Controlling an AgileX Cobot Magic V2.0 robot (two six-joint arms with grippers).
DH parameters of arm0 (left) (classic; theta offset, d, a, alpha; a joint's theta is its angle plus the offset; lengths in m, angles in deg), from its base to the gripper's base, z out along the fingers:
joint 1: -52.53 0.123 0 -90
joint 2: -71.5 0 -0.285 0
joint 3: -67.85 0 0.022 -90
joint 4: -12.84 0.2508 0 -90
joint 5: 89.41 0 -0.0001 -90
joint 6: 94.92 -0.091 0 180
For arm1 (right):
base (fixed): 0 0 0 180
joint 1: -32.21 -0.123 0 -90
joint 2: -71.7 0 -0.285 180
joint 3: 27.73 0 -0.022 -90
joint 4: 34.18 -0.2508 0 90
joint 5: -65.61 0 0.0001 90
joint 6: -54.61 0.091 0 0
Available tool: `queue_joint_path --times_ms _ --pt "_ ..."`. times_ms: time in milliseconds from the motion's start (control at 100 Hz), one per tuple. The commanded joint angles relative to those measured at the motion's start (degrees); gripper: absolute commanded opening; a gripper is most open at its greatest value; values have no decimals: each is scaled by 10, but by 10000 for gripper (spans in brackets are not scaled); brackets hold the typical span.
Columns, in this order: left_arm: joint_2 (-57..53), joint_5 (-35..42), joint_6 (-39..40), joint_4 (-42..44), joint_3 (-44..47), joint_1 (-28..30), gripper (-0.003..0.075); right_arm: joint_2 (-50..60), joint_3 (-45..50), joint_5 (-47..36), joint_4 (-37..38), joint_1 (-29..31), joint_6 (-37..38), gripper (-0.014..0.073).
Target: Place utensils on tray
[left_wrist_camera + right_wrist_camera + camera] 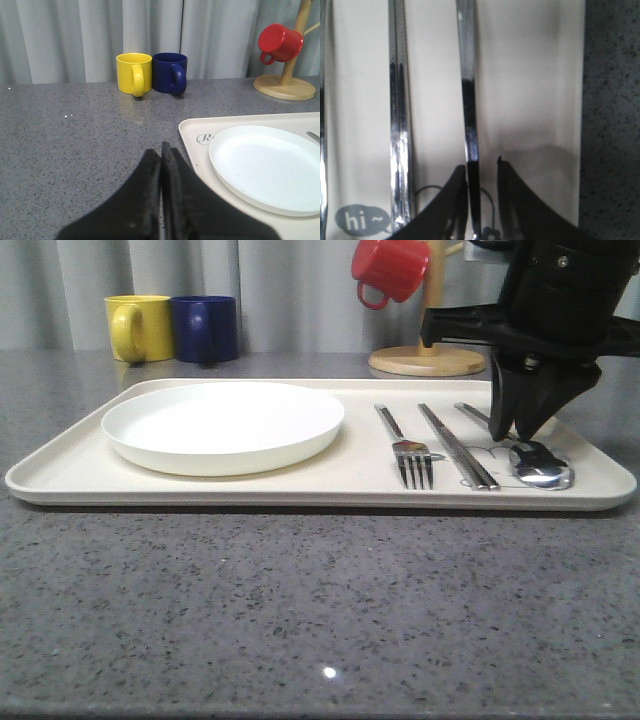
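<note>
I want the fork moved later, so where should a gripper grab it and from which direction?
Probably mid-handle on the fork, coming straight down with fingers across its width. It lies flat on the tray; the handle is slim, with a gap beside the chopsticks.

The cream tray (pixel 60 480) lies flat on the counter. On its right part the silver fork (pixel 412 455), chopsticks (pixel 458 446) and spoon (pixel 540 468) lie roughly parallel, apparently apart.

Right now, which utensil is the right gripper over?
The spoon, rightmost on the tray; the right gripper hangs above its handle, while the fork and chopsticks lie farther left.
</note>
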Motion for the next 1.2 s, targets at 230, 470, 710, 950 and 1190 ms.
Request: queue_joint_path --times_ms 230,470,710,950,1190 --pt "3 44 7 -4 -15 2 -18 37 -18 -18 4 0 0 341" --pt "3 44 7 -4 -15 2 -18 95 -18 -29 36 23 0 341" --pt "3 44 7 -4 -15 2 -18 180 -4 -36 51 93 -47 341" --pt "3 44 7 -4 -15 2 -18 305 95 -100 64 142 -56 341" --pt "3 44 7 -4 -15 2 -18 449 240 -183 100 148 -56 341"
